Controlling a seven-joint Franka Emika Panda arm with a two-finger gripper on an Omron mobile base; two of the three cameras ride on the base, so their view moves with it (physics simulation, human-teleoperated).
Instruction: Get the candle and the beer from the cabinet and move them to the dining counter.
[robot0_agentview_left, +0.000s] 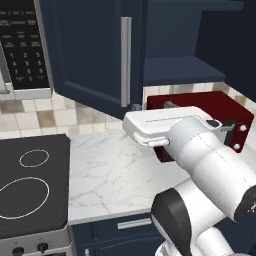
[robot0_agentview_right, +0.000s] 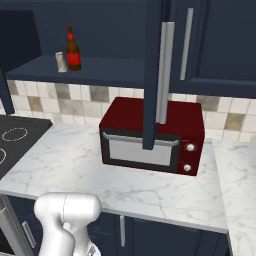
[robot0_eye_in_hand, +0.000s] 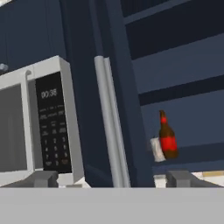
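A: Beer (robot0_agentview_right: 73, 50) upright on the open shelf of the cabinet (robot0_agentview_right: 210, 45), candle (robot0_agentview_right: 60, 61) just beside it at about nine o'clock, nearly touching. Neither taken yet.

B: Seen from the hand: beer (robot0_eye_in_hand: 167, 136) at four o'clock, candle (robot0_eye_in_hand: 157, 149) tucked against its lower left. Cabinet door (robot0_eye_in_hand: 83, 87) swung out, silver handle (robot0_eye_in_hand: 109, 127) standing near six o'clock, between the fingertips (robot0_eye_in_hand: 43, 178).

A: Gripper (robot0_eye_in_hand: 113, 179) spread wide, nothing held.

B: Best to clear the handle first, then swing toward four o'clock and aim for one item only. Probably wise to go for the beer at label height, square on, without nudging the candle.

A: Red toaster oven below on the worktop (robot0_agentview_right: 75, 165); worth staying above it on the way in.
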